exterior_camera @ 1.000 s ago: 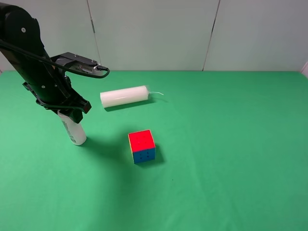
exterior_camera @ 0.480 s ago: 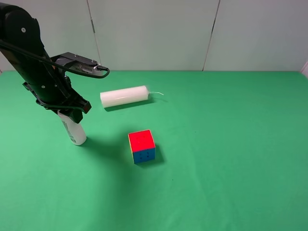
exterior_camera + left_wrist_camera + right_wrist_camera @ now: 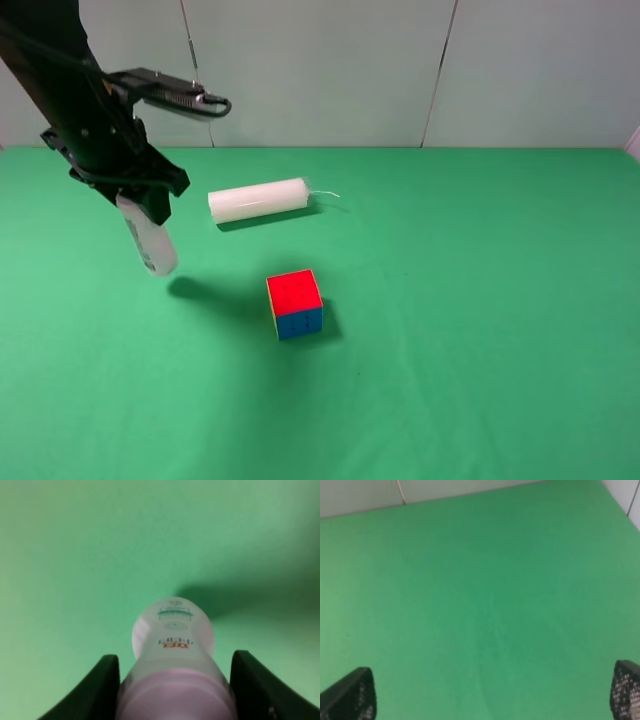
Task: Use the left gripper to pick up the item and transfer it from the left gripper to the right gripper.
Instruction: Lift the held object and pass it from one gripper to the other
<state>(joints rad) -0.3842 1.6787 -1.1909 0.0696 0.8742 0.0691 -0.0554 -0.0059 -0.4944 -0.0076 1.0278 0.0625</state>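
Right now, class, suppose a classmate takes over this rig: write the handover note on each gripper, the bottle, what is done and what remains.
Left gripper: shut on the bottle, held in the air above the green table.
Right gripper: open and empty, out of the exterior view.
White cylinder and puzzle cube: lying apart on the table.
Done: the pick-up.
Left: bring the bottle to the right gripper, close it on the bottle, then release the left.

Left gripper (image 3: 147, 203) hides bottle (image 3: 155, 250) cap
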